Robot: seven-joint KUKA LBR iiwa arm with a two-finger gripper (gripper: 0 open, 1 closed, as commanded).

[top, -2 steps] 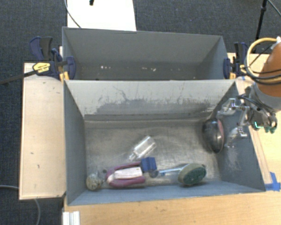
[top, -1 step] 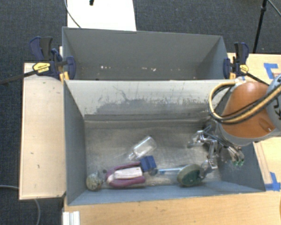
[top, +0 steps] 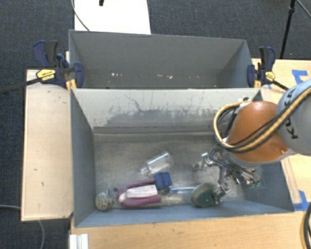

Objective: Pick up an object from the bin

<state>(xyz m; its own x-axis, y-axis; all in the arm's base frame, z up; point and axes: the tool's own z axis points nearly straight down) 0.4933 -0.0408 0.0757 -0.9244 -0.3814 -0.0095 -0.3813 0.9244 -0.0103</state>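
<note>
My gripper (top: 220, 174) hangs low over the bin's front right part, below the orange cover. Just to its lower left, touching or nearly touching it, lies a dark green round thing (top: 201, 196) by the front wall. Left of the green thing, a thin clear stick leads to a small blue block (top: 163, 180). A clear plastic piece (top: 158, 162) lies a little farther back, left of the gripper.
A maroon and pink oblong thing (top: 140, 195) lies along the front wall, with a small brownish ball (top: 103, 201) at the front left corner. The arm reaches in over the right rim, close to the right wall.
</note>
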